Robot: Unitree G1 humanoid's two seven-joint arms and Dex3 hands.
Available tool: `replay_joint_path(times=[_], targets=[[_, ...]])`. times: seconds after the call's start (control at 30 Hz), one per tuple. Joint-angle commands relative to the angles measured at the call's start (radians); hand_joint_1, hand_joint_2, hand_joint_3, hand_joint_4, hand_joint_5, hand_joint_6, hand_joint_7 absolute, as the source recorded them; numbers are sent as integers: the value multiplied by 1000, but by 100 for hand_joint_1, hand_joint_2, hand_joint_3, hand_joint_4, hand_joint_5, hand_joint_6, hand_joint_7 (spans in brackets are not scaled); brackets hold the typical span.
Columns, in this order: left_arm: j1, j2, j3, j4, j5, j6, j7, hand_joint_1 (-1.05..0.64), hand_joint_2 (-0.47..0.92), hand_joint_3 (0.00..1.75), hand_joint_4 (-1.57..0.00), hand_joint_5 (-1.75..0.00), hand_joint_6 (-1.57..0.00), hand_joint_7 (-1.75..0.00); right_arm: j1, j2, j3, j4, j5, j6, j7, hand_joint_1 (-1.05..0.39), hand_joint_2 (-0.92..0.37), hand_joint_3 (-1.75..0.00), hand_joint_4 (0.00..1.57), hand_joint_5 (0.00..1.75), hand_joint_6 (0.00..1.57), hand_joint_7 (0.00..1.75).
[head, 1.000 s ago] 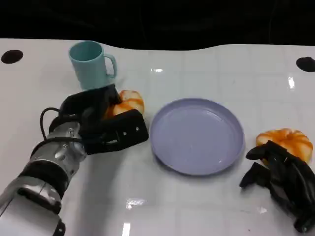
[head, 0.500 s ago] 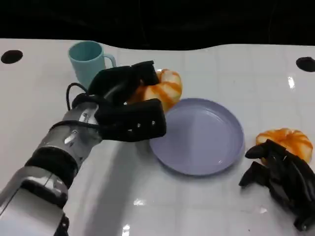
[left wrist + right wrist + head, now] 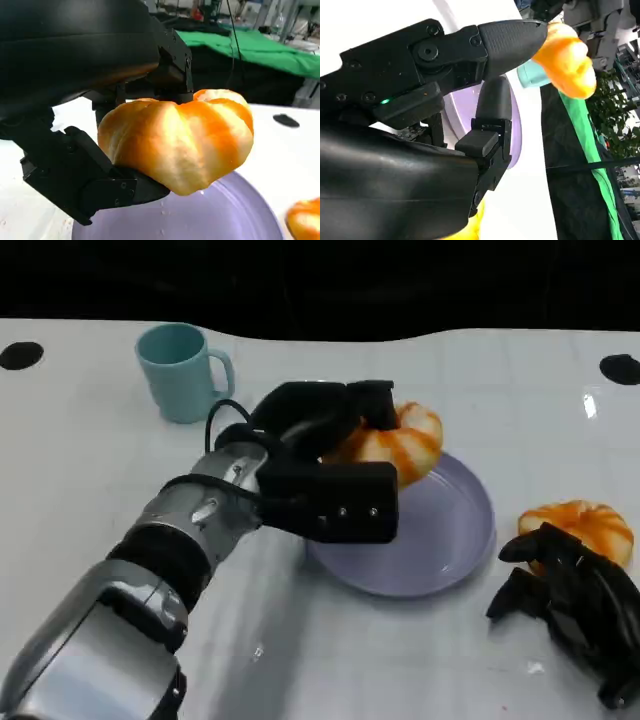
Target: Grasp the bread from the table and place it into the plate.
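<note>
The left hand grips the bread above the plate's far rim, so it should carry it over the plate's middle, lower, then release, while the right hand, fingers curled on nothing, rests beside the plate.

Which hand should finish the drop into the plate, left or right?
Left. The left hand already holds a bread over the plate. The right hand rests on the table beside the other bread, holding nothing.
</note>
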Motion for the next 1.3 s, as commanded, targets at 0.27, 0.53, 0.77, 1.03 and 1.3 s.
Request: replay_joint_path(times=[0.27,0.53,0.77,1.03,1.3], targets=[[-76,-35,-34,53,12,64,-134,-32,85,35,-62,-146,-75,-50,18,-2,2,20,-8,-16,-11,-53,-92,-27,68,157,62,124],[-88,-16,-45,47,15,67,-218,-52,92,32,-39,-68,-59,-9,13,0,-7,22,14,6,10,-52,-92,-27,68,157,61,125],[-92,0,-53,28,23,68,-226,-84,92,48,-8,-52,-42,-4,15,1,-7,18,18,12,5,-53,-92,-26,67,155,62,124],[-82,17,-42,0,24,49,-190,-83,92,48,-15,-58,-53,-9,12,-2,-4,18,17,23,1,-53,-92,-25,68,154,64,123],[-67,21,-17,-16,3,41,-162,-81,92,41,-3,-116,-44,-71,13,-4,-2,17,14,17,5,-52,-92,-28,67,155,62,124]])
